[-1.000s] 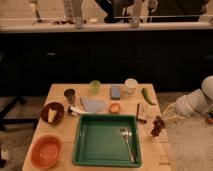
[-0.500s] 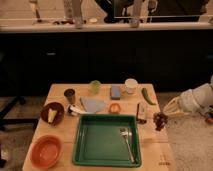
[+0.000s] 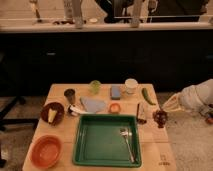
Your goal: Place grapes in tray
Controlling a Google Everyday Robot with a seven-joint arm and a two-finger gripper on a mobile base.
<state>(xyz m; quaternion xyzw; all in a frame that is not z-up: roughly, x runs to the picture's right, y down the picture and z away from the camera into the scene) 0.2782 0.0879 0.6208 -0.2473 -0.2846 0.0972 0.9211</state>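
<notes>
A: Bench (image 3: 65, 92)?
B: Wooden, crowded. Green tray (image 3: 100, 142) at front centre, long side toward the camera.

A: Arm?
B: Pale arm (image 3: 196, 96) reaches in from the right, off the bench's side, tip pointing left.

A: Bowl?
B: Orange bowl (image 3: 46, 150) at the front left corner, just beside the tray's left rim.

A: Pincer?
B: Pincer (image 3: 164, 112) sits at the bench's right edge, level with the tray's far rim. Fingers drawn together, clamped on the grapes.

A: Grapes?
B: Grapes (image 3: 160, 118), a dark red bunch, right at the pincer's tip, low and to its left. Outside the tray, right of its far right corner and apart from the rim. Cannot tell if they touch the bench.

A: Smaller bits?
B: Pepper (image 3: 146, 95) behind the grapes; fork (image 3: 127, 142) in the tray's right half.
</notes>
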